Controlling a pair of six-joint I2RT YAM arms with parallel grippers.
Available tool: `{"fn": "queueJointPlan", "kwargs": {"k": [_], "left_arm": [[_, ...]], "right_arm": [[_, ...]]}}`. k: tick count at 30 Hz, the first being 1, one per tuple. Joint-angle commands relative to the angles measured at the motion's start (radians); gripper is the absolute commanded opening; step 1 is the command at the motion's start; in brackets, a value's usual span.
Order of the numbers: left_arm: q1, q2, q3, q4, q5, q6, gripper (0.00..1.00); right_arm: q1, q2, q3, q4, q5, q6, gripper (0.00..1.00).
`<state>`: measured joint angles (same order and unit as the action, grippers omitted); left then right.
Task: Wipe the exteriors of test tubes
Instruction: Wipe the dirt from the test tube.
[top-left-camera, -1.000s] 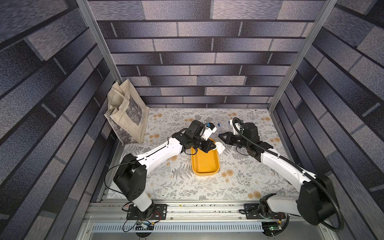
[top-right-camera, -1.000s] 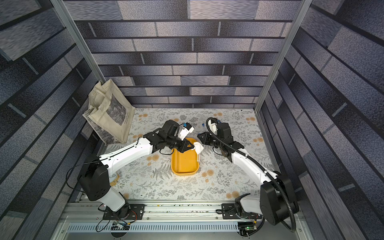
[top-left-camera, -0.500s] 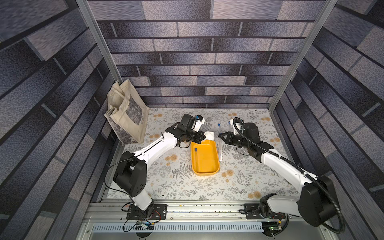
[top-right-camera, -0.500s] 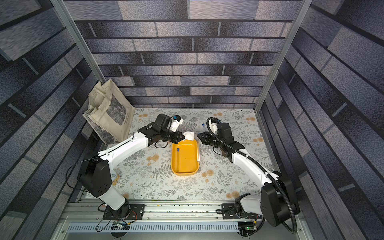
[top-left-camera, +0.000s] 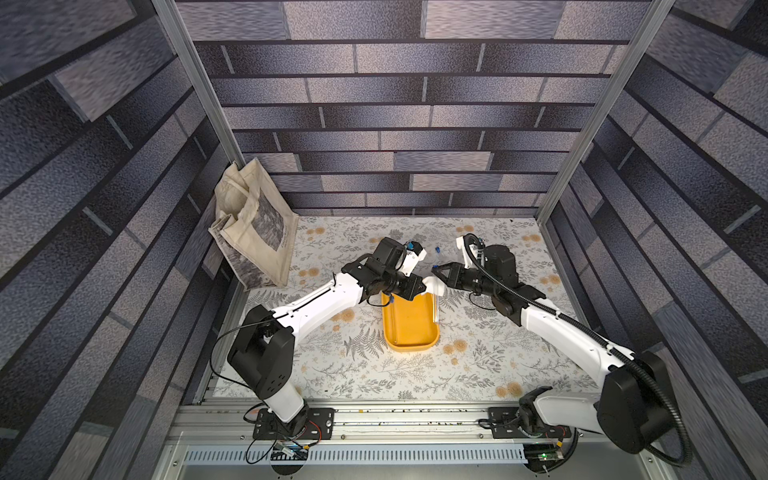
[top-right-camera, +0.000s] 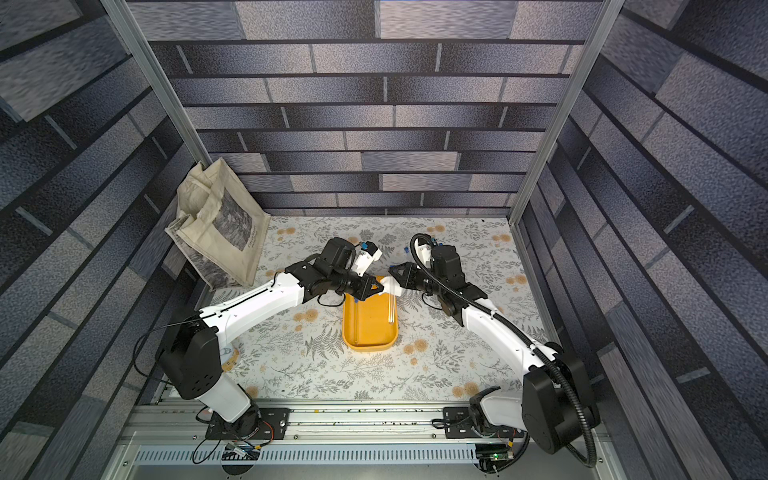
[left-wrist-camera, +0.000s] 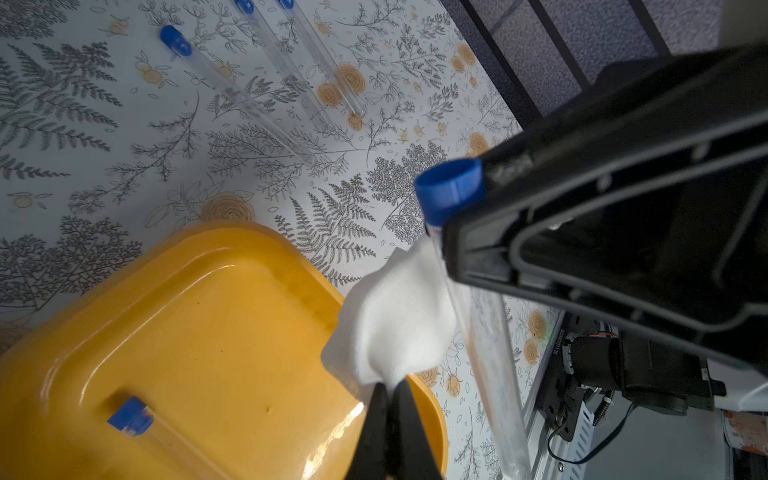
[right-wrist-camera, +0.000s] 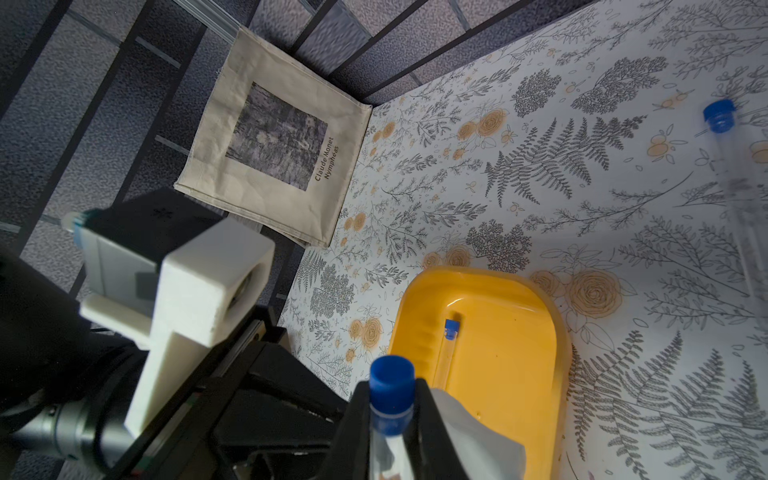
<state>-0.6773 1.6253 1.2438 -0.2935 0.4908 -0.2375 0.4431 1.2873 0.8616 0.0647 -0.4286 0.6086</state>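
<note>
Fingers (right-wrist-camera: 355, 419) around tube (right-wrist-camera: 391, 390), body mostly hidden

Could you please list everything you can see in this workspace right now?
test tubes: five, clear with blue caps; three on the table, one in the tray, one in the right gripper
wiping cloth: one, white, beside the held tube
tray: one, yellow, mid-table
tote bag: one, beige, leaning in the far left corner
left gripper: black, shut on the wiping cloth
right gripper: black, shut on a test tube
</note>
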Motion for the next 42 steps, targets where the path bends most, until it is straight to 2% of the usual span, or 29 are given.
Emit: {"fn": "queueJointPlan", "kwargs": {"k": [1,12,24,31,42], "left_arm": [[-0.005,-0.063,-0.044,0.053,0.063,0.000,0.02],[-0.052,-0.152,-0.195,0.141,0.132,-0.009,0.02],[-0.110,-0.174,-0.304,0.183,0.141,-0.028,0.01],[-0.109,-0.170,-0.270,0.184,0.138,-0.018,0.02],[-0.080,-0.109,-0.138,0.121,0.152,0.033,0.02]], "right_arm": [[0.006,0.007,0.005,0.001,0.022,-0.008,0.10],[0.008,0.022,0.014,-0.003,0.041,-0.013,0.10],[0.007,0.033,0.022,-0.002,0.044,-0.011,0.10],[0.007,0.029,0.017,-0.006,0.041,-0.009,0.10],[0.007,0.028,0.007,-0.010,0.035,-0.008,0.10]]}}
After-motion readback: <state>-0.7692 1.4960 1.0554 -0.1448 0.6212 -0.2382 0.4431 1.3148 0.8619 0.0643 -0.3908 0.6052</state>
